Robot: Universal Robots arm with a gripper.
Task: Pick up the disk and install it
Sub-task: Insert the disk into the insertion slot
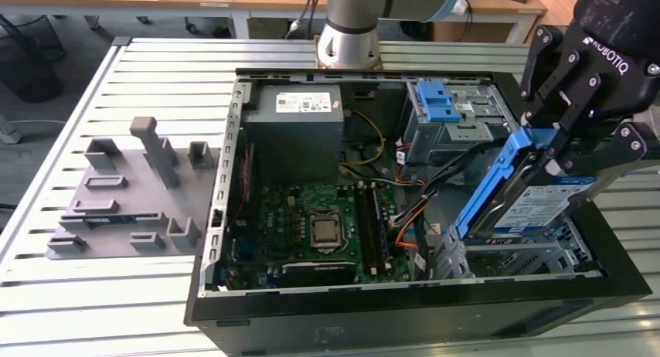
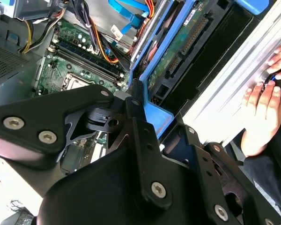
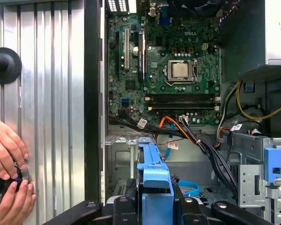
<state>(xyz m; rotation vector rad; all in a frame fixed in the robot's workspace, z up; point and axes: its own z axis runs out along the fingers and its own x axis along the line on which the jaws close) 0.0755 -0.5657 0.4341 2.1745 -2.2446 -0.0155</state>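
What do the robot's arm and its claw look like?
The arm is a smooth silver-grey tube with a light blue cap. The gripper is black, built from flat jointed links held by shiny silver screws, with white lettering on its body.

The disk (image 3: 155, 190), clamped between the jaws, hangs over the open computer case (image 3: 91, 93).
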